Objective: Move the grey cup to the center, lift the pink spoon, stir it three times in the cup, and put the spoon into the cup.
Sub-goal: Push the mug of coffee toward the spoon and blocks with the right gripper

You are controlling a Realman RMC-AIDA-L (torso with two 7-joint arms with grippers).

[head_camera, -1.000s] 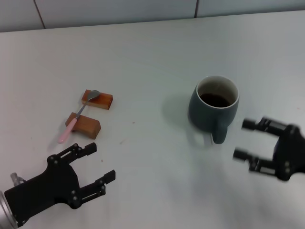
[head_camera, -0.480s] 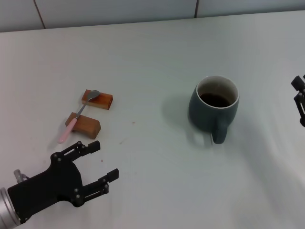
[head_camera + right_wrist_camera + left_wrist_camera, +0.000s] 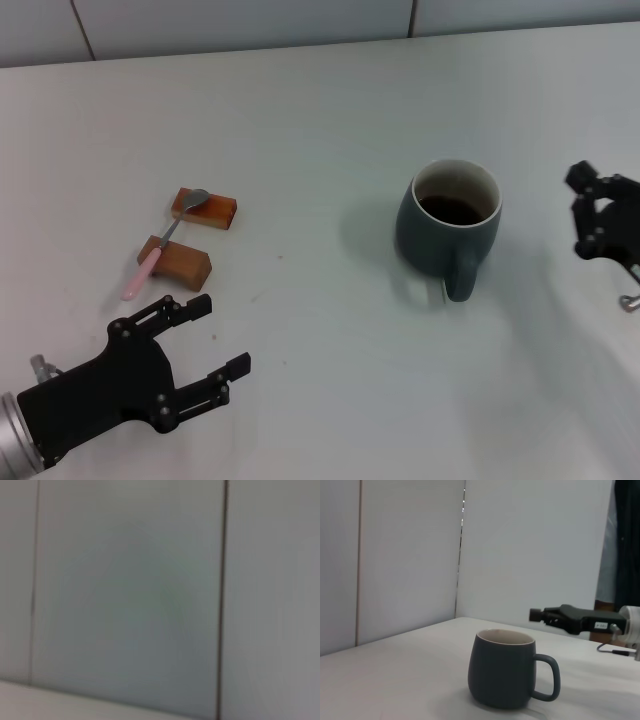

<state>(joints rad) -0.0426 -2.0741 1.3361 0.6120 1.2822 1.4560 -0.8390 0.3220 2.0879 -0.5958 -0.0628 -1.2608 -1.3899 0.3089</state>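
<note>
The grey cup stands right of the table's middle, its handle toward me, dark liquid inside. It also shows in the left wrist view. The pink spoon lies at the left across two brown blocks, its metal bowl on the far block. My left gripper is open and empty, just in front of the spoon's handle end. My right gripper is nearly shut and empty, off to the right of the cup and apart from it. It also shows in the left wrist view, beyond the cup.
The far brown block and the near brown block hold the spoon off the white table. A panelled wall runs along the table's far edge. The right wrist view shows only wall panels and a strip of the table.
My right gripper left its spot near the cup's handle, swung out to the right edge, and now is back in view to the right of the cup. My left gripper barely shifted.
</note>
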